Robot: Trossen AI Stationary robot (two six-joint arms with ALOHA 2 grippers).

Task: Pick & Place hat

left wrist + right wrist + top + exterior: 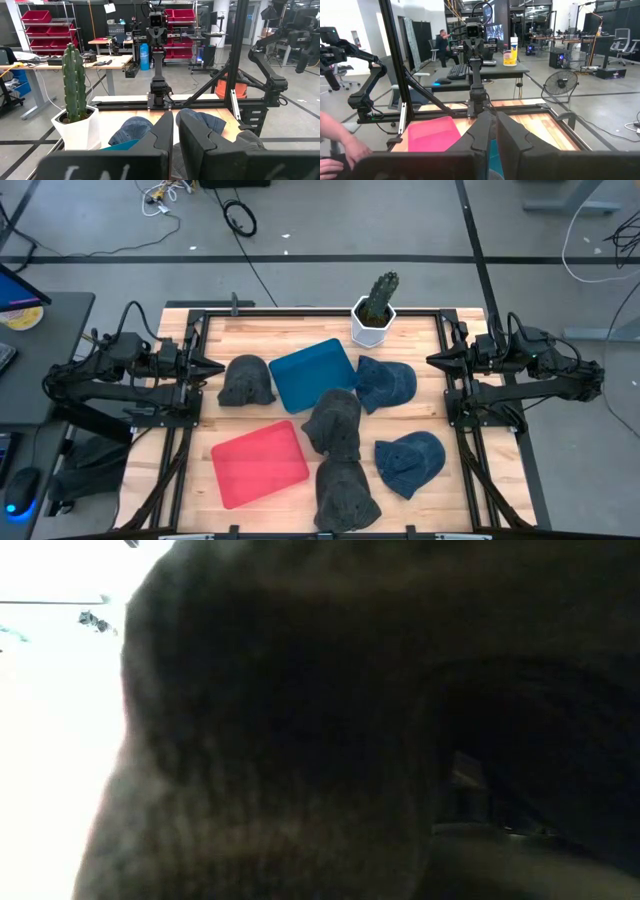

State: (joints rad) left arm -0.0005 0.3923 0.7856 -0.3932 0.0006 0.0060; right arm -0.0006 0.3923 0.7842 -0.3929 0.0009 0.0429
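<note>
Five hats lie on the wooden table in the high view. Three are dark grey knit hats (245, 380), (335, 423), (345, 495). Two are blue denim caps (386, 383), (410, 462). One dark hat (300, 740) sits right in front of the low camera and fills its view. My left gripper (218, 367) (174, 120) hovers shut at the table's left edge, just left of the first grey hat. My right gripper (432, 361) (493, 118) hovers shut at the right edge, pointing toward the nearer blue cap. Neither touches anything.
A blue tray (312, 373) lies mid-table and a red tray (258, 463) near the front left. A cactus in a white pot (375, 310) stands at the far edge. A person's hand (340, 147) shows low in the right wrist view. Black frame rails border the table.
</note>
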